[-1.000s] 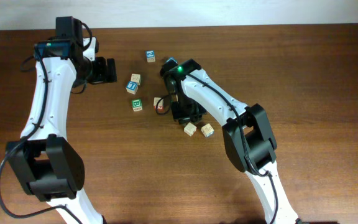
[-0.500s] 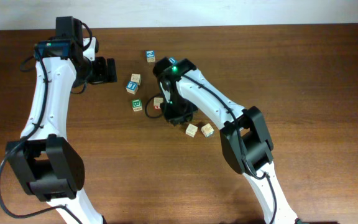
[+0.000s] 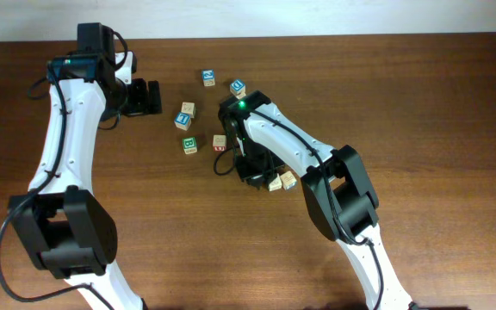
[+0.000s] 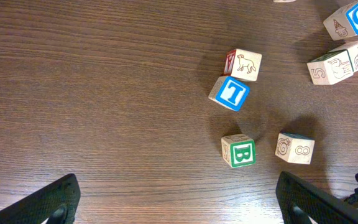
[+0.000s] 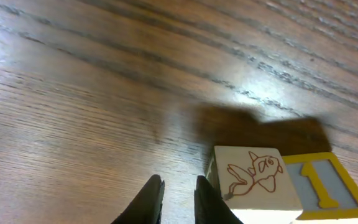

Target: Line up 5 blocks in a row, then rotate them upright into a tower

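Surface: dark brown wood-grain table [image 3: 420, 103], pale wall [image 3: 317, 15] strip along its 12 o'clock edge. Two white arms [image 3: 58, 146], one per side.

Count: eight blocks [image 3: 189, 145] from above, all loose on the table; right arm [image 3: 291, 146] covers part of the cluster. Six sit between 10 and 12 o'clock: top block [image 3: 207, 77], D block [image 3: 238, 87] at its 4 o'clock, dog block [image 4: 243, 64] touching L block [image 4: 230, 93], B block [image 4: 238, 150] with 8 block [image 4: 294, 147] at its 3 o'clock, apart. Left wrist view adds a 5 block [image 4: 321, 71] at its 3 o'clock edge that I can't pick out from above. Other two, sketch block [image 5: 253, 177] (red line drawing) and yellow 1 block [image 5: 319, 186], sit side by side at 4 o'clock of centre.

Low over the table, right gripper [image 5: 178, 200] has jaws nearly together, thin gap, nothing in it; sketch block just at its 3 o'clock, ungripped. At 10 o'clock, left gripper [image 3: 149, 96] has jaws wide, empty, near dog block, not touching.
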### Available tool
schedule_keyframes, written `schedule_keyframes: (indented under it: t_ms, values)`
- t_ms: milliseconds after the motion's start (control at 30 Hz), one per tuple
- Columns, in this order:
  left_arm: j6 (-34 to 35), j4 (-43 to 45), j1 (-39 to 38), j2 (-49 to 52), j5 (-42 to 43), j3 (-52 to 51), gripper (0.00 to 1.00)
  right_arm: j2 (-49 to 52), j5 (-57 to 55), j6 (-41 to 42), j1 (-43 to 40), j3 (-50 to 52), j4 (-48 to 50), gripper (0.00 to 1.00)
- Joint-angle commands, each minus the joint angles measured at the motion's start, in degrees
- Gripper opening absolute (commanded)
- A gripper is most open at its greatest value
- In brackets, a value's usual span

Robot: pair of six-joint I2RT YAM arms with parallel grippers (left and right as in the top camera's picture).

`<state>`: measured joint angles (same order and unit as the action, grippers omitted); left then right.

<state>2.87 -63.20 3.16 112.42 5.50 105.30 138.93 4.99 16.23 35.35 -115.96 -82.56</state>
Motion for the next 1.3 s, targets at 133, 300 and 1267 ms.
schedule_keyframes:
  t_ms: [133, 300, 1267]
  values:
    - [0.76, -0.07, -0.02, 0.50, -0.42, 0.92, 0.99, 0.31, -3.10, -0.76, -3.56, 0.26, -0.24, 0.20]
    - [0.76, -0.07, -0.02, 0.50, -0.42, 0.92, 0.99, 0.31, -2.40, -1.18, -8.83, 0.22, -0.20, 0.20]
    - [0.76, -0.07, -0.02, 0.50, -0.42, 0.92, 0.99, -36.83, -3.17, 17.00, -19.69, 40.04, 17.55, 0.21]
